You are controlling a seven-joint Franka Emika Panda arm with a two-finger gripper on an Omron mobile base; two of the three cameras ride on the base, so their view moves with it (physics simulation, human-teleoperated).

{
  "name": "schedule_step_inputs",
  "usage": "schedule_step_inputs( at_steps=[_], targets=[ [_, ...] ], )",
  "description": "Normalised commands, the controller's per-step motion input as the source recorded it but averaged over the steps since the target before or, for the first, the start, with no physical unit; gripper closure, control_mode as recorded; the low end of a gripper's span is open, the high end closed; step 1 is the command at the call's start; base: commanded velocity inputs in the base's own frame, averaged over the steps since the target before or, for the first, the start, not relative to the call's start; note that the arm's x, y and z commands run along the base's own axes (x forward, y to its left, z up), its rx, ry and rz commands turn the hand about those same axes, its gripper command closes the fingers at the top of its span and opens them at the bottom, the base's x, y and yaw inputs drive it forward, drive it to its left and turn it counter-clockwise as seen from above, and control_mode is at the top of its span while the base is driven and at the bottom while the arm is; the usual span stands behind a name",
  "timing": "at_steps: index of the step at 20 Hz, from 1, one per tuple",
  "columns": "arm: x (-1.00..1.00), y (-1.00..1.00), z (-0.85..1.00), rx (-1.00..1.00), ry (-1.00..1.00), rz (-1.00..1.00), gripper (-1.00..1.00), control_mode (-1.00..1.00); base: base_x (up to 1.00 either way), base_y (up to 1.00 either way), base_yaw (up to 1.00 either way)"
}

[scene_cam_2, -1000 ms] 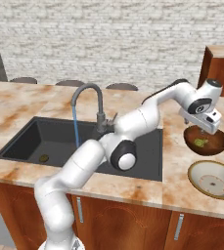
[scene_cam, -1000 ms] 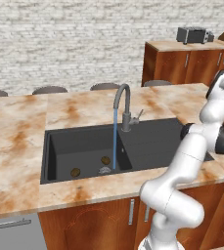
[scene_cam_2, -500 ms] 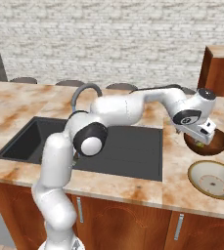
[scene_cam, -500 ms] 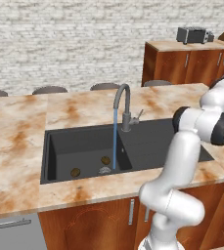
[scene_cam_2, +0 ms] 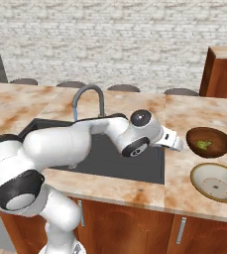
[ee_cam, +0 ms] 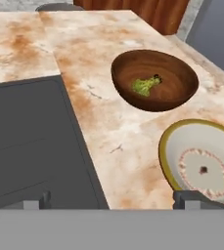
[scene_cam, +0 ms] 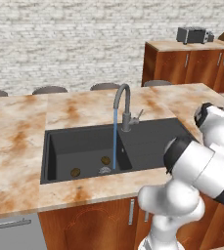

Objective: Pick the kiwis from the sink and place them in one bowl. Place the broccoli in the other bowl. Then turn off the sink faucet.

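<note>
The broccoli [ee_cam: 144,86] lies inside the dark wooden bowl [ee_cam: 178,95], also seen as the broccoli [scene_cam_2: 203,144] in the bowl [scene_cam_2: 219,139]. Just in front of it stands the cream bowl [ee_cam: 209,146] [scene_cam_2: 204,173], with nothing in it. My gripper [scene_cam_2: 175,144] hovers over the counter between the sink and the bowls, open, its finger tips [ee_cam: 37,200] wide apart with nothing between them. Two brown kiwis [scene_cam: 75,172] [scene_cam: 105,159] rest on the floor of the sink [scene_cam: 64,146] near the drain. A blue stream still runs from the faucet [scene_cam: 124,105].
Marble counter [ee_cam: 108,132] surrounds the sink, and the drainboard [ee_cam: 25,141] is at my hand's left. Chair backs [scene_cam: 50,90] line the far side of the island. Wooden cabinets with a toaster [scene_cam: 194,35] stand at the back right.
My hand has drawn back from above the dark bowl toward the sink's right edge. The broccoli stays in the bowl. The kiwis have not moved.
</note>
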Motion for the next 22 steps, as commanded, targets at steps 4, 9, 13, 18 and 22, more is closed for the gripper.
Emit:
schedule_step_inputs(
  at_steps=[4,9,13,18,22],
  targets=[
    [-0.47,1.00,1.00,-0.11,0.00,0.00,-1.00,-1.00,0.00,0.00,0.00],
    [-0.34,0.98,1.00,-0.03,0.00,0.00,-1.00,-1.00,0.00,0.00,0.00],
    [-0.31,0.99,0.93,-0.02,0.03,0.05,-1.00,-1.00,0.00,0.00,0.00],
    [-0.30,0.91,0.34,0.00,0.06,0.18,-1.00,-1.00,0.00,0.00,0.00],
    [-0.30,0.96,0.00,0.00,0.07,0.24,-1.00,-1.00,0.00,0.00,0.00]
  ],
)
